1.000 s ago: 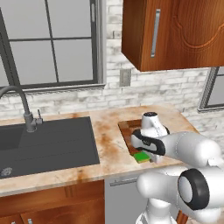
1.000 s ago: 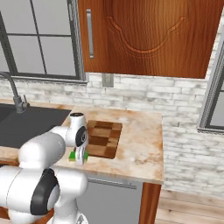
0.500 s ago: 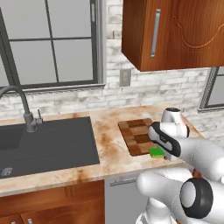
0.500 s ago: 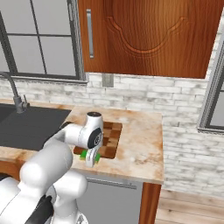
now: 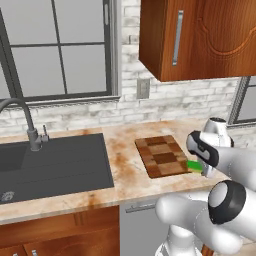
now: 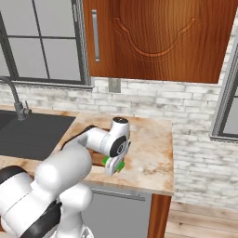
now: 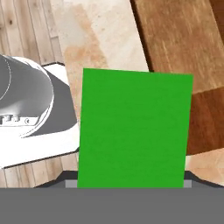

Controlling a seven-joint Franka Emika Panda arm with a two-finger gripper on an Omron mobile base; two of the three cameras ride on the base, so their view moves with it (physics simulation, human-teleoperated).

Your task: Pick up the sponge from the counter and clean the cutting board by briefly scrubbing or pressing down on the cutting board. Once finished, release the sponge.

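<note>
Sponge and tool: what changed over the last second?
The tool carried the sponge rightward across the cutting board, from its left edge a second ago to its right front corner now, partly over the counter. The grip stayed shut on the sponge throughout. Board and sink stayed put.
</note>
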